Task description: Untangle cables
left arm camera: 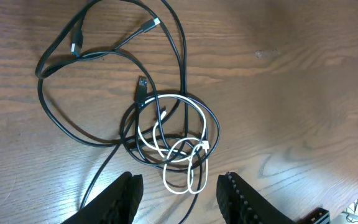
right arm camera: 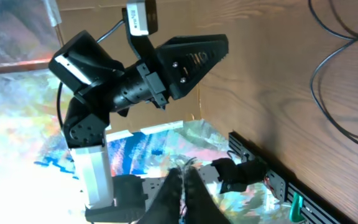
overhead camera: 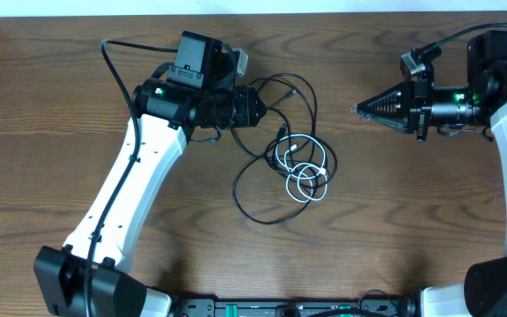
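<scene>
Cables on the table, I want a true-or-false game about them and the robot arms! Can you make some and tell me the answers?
1. The white cable is tangled up with the black cable. True.
2. The right arm's fingers are holding the black cable. False: they are shut on nothing, off to one side of the cables.
3. The left arm's fingers are open. True: they stand apart close to the tangle, gripping nothing.
4. The cables lie on a glass table. False: the table is brown wood.
</scene>
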`<state>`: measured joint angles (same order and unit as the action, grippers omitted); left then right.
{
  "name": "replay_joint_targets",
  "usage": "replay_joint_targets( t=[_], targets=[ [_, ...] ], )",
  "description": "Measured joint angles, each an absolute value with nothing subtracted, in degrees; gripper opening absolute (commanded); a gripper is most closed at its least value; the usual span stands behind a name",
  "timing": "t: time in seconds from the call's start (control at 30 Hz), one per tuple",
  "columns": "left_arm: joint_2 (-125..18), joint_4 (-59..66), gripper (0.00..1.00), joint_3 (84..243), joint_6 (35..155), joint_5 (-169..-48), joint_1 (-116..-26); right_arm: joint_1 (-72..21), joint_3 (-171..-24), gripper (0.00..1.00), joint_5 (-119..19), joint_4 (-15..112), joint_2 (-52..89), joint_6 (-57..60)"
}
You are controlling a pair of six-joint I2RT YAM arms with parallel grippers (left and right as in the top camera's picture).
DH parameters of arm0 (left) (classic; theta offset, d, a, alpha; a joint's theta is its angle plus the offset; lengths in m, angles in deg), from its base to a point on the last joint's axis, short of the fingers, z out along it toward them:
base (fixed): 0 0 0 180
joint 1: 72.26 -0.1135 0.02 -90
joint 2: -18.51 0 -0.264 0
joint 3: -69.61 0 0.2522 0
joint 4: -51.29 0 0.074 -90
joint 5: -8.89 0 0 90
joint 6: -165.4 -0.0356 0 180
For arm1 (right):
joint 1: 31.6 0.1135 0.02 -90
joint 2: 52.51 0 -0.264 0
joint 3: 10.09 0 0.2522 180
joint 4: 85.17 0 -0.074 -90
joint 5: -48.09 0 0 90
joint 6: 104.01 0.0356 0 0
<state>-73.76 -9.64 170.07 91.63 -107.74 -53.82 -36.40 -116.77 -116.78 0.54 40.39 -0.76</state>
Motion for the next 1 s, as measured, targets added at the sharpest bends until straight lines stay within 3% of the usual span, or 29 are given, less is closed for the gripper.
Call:
replay_joint_targets(
  t=[0.17,0.23,0.47,0.63,0.8,0.9,1.0],
  targets=[
    [-73.76,-9.64,0.45,170.07,91.63,-107.74,-53.82,-36.40,-116.77,0.11,-118.07,0.62,40.39,-0.80],
    [-73.76,-9.64,0.45,170.07,91.65,-107.72,-53.82,-36.40,-116.77,0.01,-118.33,0.67,40.39,-0.80],
    [-73.76,-9.64,0.44,170.07,91.63,-107.74,-53.82,-36.40,-116.77,0.01,-118.68,0.73,40.39,-0.76],
    [-73.76,-9.64,0.45,170.07,91.63,-107.74,-53.82,-36.40,-116.77,0.14,-118.68,0.73,40.39,-0.60],
    [-73.76,-9.64,0.45,170.07,91.63,-107.74,-53.82,-36.40,-116.77,0.15,-118.88,0.76,40.39,-0.74],
    [-73.76,-9.64,0.45,170.07,91.65,-107.74,-53.82,-36.40,-116.77,0.03,-118.92,0.73,40.39,-0.78],
    [-73.76,-9.64,0.45,170.07,91.63,-107.74,-53.82,-36.40,-116.77,0.01,-119.08,0.76,40.39,-0.69]
  ],
)
